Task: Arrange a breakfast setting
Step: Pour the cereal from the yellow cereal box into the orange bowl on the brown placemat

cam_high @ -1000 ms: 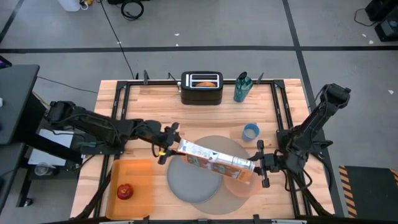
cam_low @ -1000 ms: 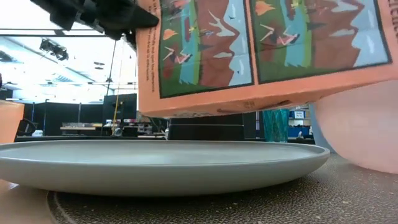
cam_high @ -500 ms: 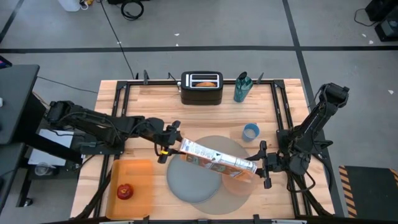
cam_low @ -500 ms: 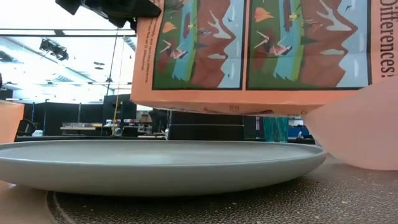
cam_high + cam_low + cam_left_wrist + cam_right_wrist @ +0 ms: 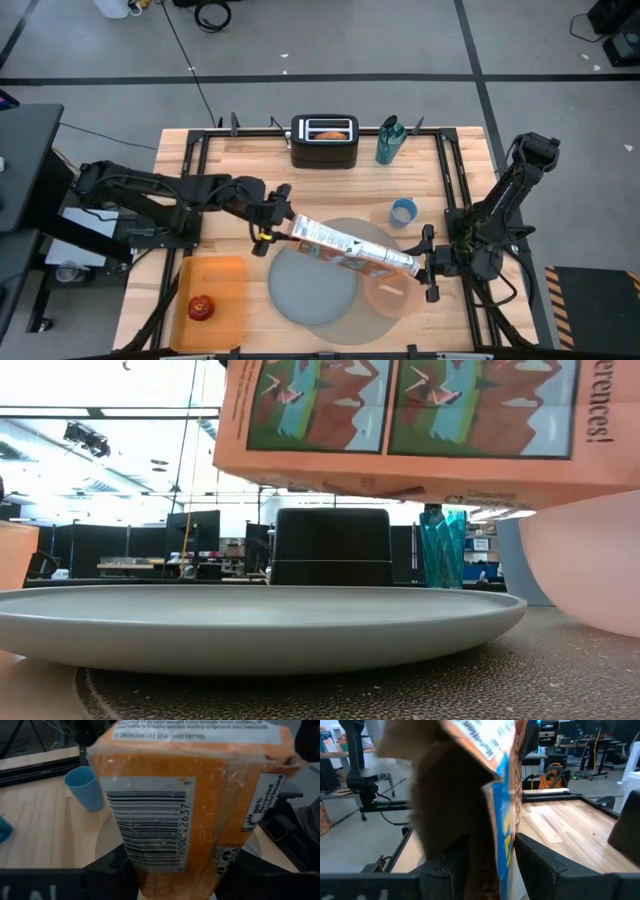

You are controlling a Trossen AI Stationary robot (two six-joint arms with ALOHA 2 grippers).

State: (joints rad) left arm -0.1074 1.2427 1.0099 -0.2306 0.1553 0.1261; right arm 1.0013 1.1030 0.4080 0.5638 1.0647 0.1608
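Both grippers clamp a long orange cereal box (image 5: 352, 247) mid-frame: left gripper (image 5: 272, 226) at its upper-left end, right gripper (image 5: 424, 265) lower right, above the translucent pink bowl (image 5: 388, 293) on the round grey mat (image 5: 395, 325). A red apple (image 5: 201, 307) sits in the flat orange tray (image 5: 230, 275), lower left.

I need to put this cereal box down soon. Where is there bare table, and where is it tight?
Bare wood lies at the table's back-left, bordered by the toaster and the orange tray. A smaller bare strip lies between blue cup and teal bottle. The front middle is crowded: mat, plate and pink bowl sit under the box.
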